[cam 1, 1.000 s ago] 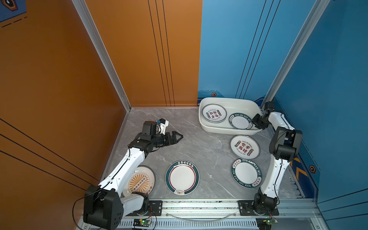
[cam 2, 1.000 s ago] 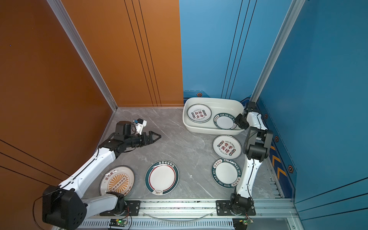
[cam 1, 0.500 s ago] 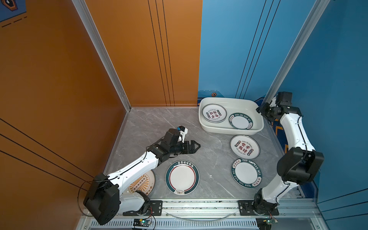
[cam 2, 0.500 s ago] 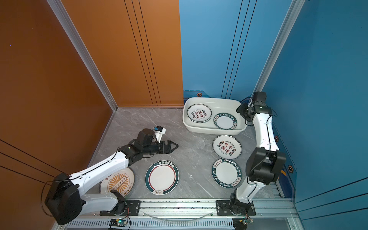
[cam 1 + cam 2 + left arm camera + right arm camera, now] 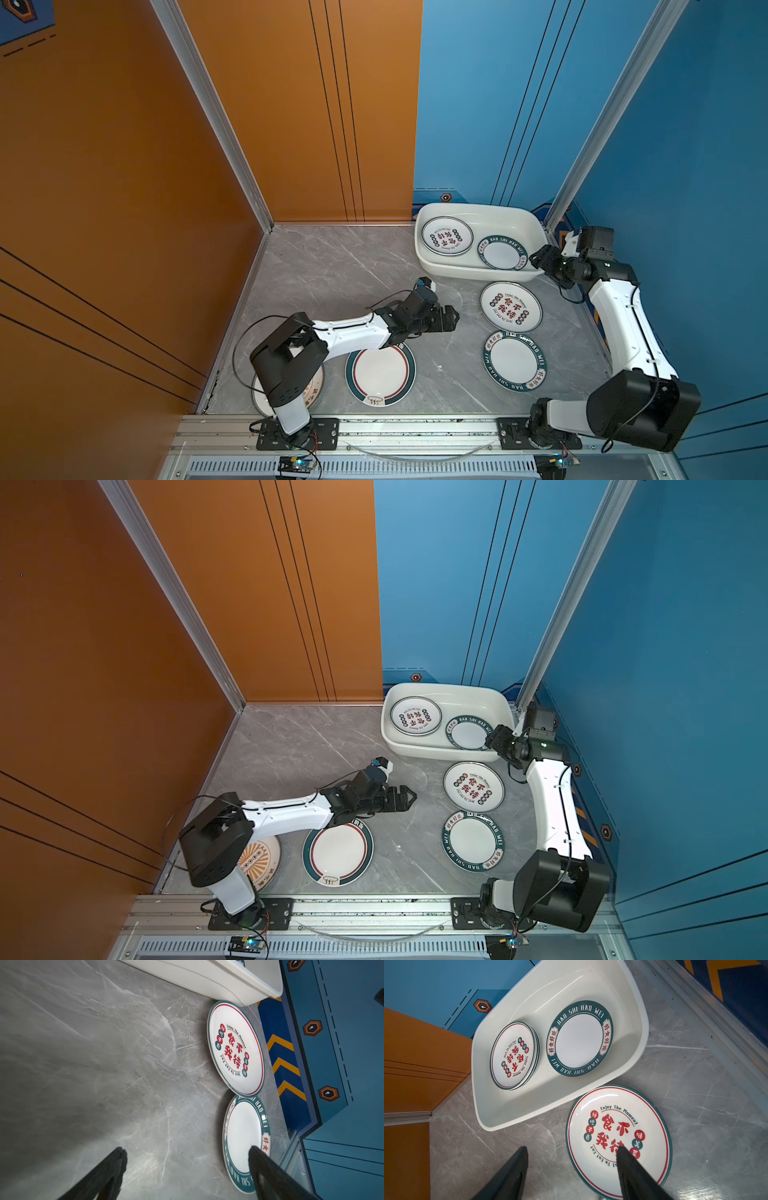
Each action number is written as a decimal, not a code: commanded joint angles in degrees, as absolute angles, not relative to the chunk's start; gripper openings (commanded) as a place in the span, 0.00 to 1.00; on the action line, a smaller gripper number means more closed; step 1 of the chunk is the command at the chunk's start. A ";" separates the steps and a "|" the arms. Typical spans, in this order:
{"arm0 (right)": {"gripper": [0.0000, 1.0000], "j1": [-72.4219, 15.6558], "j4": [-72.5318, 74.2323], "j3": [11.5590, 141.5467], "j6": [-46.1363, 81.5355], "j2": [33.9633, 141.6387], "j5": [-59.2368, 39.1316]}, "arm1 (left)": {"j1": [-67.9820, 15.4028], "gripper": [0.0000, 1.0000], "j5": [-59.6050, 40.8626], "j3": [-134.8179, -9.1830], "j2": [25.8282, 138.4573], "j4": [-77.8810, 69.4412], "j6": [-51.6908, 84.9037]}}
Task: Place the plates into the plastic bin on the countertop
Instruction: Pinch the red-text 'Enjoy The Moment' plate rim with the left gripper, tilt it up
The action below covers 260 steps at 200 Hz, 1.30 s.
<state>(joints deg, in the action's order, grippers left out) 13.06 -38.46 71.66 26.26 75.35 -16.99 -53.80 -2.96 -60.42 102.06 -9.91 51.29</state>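
The white plastic bin (image 5: 469,272) stands at the back right of the grey countertop (image 5: 332,266). Inside lie a stack of red-character plates (image 5: 446,236) and a green-lettered plate (image 5: 502,252). On the countertop lie a red-character plate (image 5: 510,306), a green-lettered plate (image 5: 514,360), a green-rimmed plate (image 5: 380,374) and a sunburst plate (image 5: 257,860), half hidden by the left arm's base. My left gripper (image 5: 451,320) (image 5: 187,1150) hovers open and empty over bare countertop. At the bin's right front corner, my right gripper (image 5: 536,262) (image 5: 572,1149) is open and empty.
An orange wall bounds the countertop on the left and at the back, and a blue wall on the right. A metal rail (image 5: 415,432) with both arm bases runs along the front edge. A metal post (image 5: 557,216) stands just behind the bin's right end.
My left gripper has swung right, from the left side to the middle of the countertop. My right gripper has come out of the bin to its right front corner, its jaws wider apart.
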 commanded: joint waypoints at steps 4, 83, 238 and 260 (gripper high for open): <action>0.69 12.91 -38.59 68.78 24.70 73.11 -18.43 | -55.64 0.93 -0.51 -64.91 107.55 -15.28 55.07; 0.69 13.07 -37.31 65.11 25.27 70.75 -20.41 | -57.39 0.91 -1.16 -75.62 120.64 -15.57 58.33; 0.68 13.76 -35.73 62.39 25.29 70.29 -21.84 | -58.06 0.61 -0.53 -90.66 135.15 -12.74 65.20; 0.68 13.78 -35.26 61.97 25.49 70.49 -22.32 | -57.83 0.52 -2.21 -93.49 136.96 -10.43 65.56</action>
<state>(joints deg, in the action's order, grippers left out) 13.50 -36.58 62.87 25.69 71.53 -21.08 -57.63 -0.67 -90.78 133.91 -16.25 65.06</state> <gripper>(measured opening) 0.684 0.552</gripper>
